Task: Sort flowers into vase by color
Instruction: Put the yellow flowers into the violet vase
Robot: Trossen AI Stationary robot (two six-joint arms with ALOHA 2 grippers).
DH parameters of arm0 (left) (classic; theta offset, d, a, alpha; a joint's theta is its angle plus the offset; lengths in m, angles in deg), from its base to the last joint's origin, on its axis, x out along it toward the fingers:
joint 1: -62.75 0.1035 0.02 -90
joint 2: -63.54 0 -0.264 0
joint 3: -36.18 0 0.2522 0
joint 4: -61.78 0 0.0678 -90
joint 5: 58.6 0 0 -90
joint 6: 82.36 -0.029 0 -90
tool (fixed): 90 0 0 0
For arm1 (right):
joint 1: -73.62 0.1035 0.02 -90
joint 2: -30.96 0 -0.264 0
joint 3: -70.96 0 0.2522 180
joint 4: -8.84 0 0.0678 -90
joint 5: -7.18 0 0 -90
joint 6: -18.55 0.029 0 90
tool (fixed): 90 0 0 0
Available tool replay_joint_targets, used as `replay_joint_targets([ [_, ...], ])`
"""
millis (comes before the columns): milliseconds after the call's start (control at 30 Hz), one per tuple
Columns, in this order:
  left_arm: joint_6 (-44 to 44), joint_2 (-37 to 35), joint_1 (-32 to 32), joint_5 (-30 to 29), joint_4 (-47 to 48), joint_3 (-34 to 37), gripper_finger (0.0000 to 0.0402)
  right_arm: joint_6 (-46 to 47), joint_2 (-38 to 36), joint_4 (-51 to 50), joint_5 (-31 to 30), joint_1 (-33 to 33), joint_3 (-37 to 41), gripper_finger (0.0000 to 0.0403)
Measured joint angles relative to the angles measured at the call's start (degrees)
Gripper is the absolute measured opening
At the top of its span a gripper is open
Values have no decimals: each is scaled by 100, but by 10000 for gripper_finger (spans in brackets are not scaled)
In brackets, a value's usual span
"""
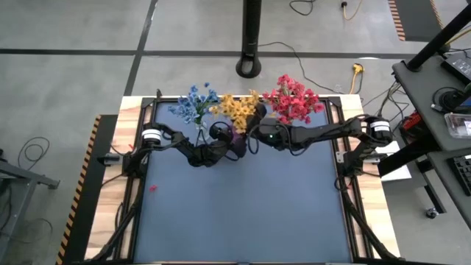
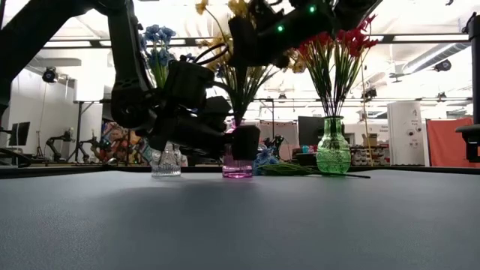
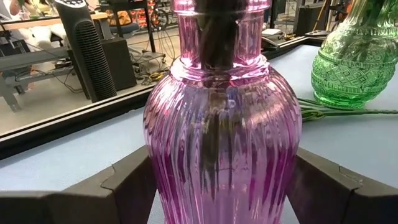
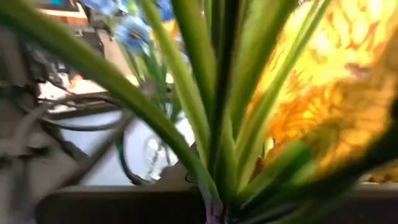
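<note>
Text on my arms: none I can read.
Text on the vases: none; the pink vase (image 3: 222, 143) and the green vase (image 3: 360, 59) carry only moulded ribs and patterns.
Text on the table (image 1: 243, 213): none; its mat is plain.
Signs in the room: none legible to me in the low view or my wrist views.
</note>
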Motion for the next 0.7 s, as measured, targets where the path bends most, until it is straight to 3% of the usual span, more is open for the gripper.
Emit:
replay_joint_targets([
  [700,-10,-2,0,-3,14,21,279,12,360,-139,456,-222,12,21],
])
